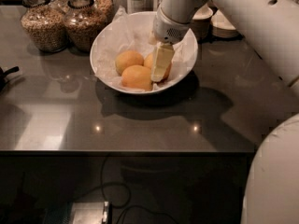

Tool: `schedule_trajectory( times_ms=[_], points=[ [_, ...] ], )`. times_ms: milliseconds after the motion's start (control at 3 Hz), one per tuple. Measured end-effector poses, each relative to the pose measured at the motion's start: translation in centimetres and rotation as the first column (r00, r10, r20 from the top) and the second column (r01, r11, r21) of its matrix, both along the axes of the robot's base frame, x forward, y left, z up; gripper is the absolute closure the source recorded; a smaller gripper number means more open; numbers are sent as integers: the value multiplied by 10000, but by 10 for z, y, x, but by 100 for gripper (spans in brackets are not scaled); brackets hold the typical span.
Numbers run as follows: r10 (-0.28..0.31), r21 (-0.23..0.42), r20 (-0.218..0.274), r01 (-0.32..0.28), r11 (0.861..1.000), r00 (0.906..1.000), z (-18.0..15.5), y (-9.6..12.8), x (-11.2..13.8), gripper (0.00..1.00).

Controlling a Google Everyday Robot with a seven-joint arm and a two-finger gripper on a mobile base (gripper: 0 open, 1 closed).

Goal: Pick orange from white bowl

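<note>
A kitchen or pantry counter — a dark, glossy countertop (pixel 140 125) holding several glass jars (pixel 44 24) of grain or cereal, stacked cream dishes (pixel 224 26) at the back, and a paper-lined white bowl (pixel 103 43) of oranges (pixel 129 60). The robot's gripper (pixel 161 64) hangs inside that bowl, beside the fruit.

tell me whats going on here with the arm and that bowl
A robot arm reaches down into the white bowl on the dark counter. Its tool is low inside the bowl, right against the orange on the right and partly covering it. Two other oranges lie beside it on the crumpled paper lining. Nothing is lifted yet: all three sit in the bowl. Grain jars stand behind the bowl.
</note>
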State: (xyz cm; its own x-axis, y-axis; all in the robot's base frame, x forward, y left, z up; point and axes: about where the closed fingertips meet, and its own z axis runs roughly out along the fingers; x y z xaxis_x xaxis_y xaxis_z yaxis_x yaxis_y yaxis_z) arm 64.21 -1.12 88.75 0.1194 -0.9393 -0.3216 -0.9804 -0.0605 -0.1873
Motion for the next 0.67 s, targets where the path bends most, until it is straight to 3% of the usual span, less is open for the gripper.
schedule_trajectory(
  times_ms=[667],
  points=[
    [0, 0, 0, 0, 10000, 10000, 0, 0, 0, 49]
  ],
)
